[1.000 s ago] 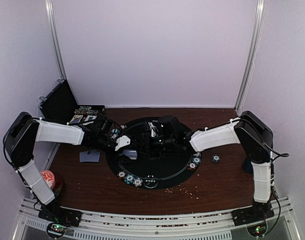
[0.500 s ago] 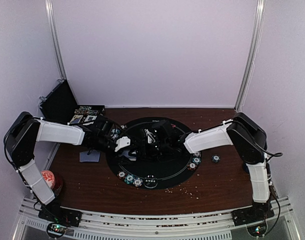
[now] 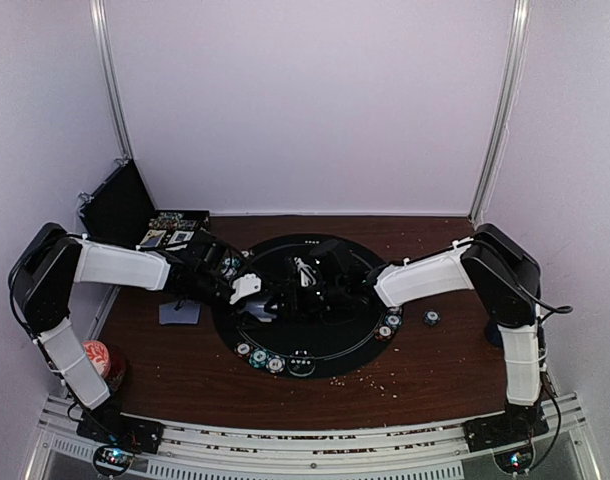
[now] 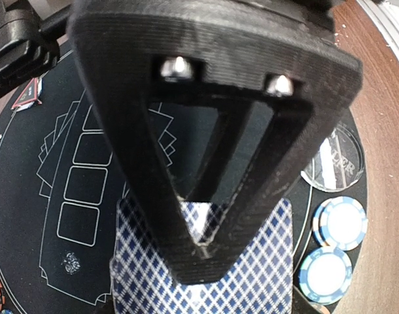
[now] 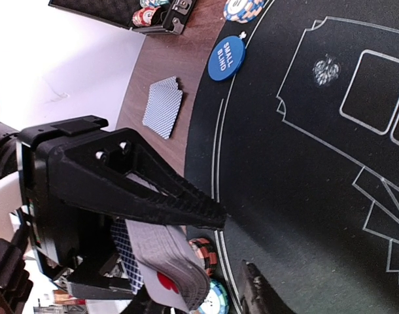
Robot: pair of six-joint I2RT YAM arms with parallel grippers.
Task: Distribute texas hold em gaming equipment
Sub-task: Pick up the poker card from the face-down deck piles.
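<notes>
My left gripper [image 3: 253,291] hangs over the left part of the round black mat [image 3: 330,352], shut on a deck of blue-diamond-backed playing cards [image 4: 206,278]. The same deck [image 5: 161,261] shows edge-on in the right wrist view, with a red pip on its bottom face. My right gripper [image 3: 303,283] sits right beside it at the mat's middle. Its jaws stand partly apart, with the deck's edge showing between the tips [image 5: 235,243]. Whether a finger touches the deck I cannot tell. Striped chips [image 3: 259,357] lie at the mat's near rim, with others [image 3: 387,328] at the right rim.
A few cards [image 3: 180,312] lie on the wooden table left of the mat, near a blue small-blind button [image 5: 225,57]. An open black case [image 3: 120,205] stands at the back left. A red-topped can [image 3: 97,355] is near the left arm's base. One chip [image 3: 431,318] lies off the mat.
My right gripper has slid left and down toward the deck in my left gripper, and its jaws have narrowed. The left arm has hardly moved.
</notes>
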